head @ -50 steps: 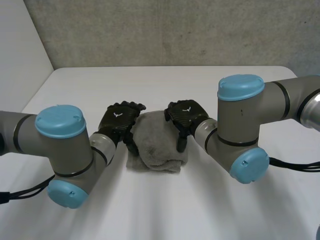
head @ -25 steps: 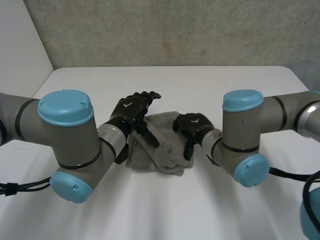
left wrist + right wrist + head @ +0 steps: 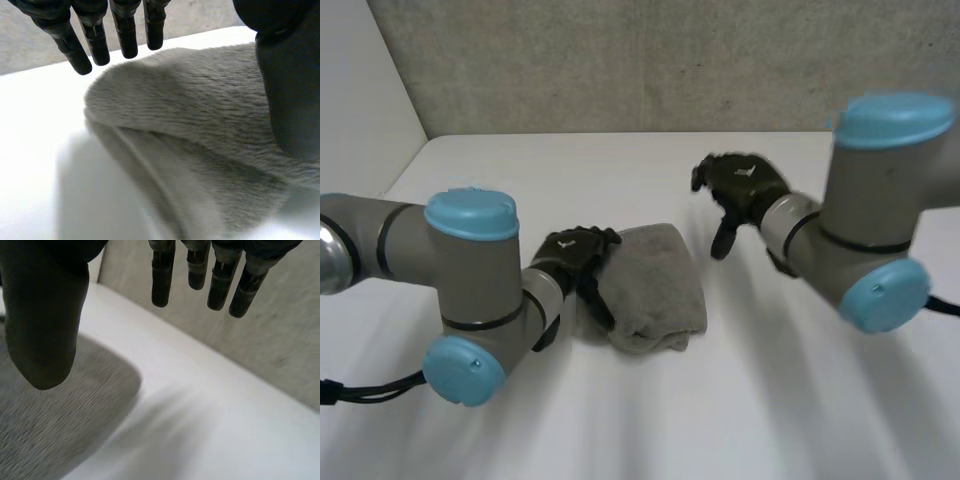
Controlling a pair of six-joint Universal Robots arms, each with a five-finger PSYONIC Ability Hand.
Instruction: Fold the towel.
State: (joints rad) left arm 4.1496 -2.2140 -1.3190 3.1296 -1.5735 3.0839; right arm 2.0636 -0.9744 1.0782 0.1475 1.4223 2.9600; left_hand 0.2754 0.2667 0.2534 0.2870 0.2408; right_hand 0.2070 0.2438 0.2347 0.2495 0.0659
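A grey towel [image 3: 652, 285] lies folded into a small thick bundle on the white table [image 3: 620, 170]. My left hand [image 3: 576, 258] sits at the towel's left edge, open, with straight fingers [image 3: 125, 35] over the towel [image 3: 200, 130] and the thumb [image 3: 290, 90] resting on its top. My right hand [image 3: 742, 190] hovers raised to the right of the towel, open and holding nothing. Under its spread fingers [image 3: 160, 275] lies bare table, with a corner of the towel [image 3: 55, 430] below its thumb [image 3: 42, 320].
A grey wall [image 3: 650, 60] rises behind the table's far edge. My two arms reach in from either side, their big grey joints [image 3: 470, 290] low over the table's near part.
My right hand has left the towel, rising and moving right and further back. My left hand has drawn back from the towel's top to its left edge.
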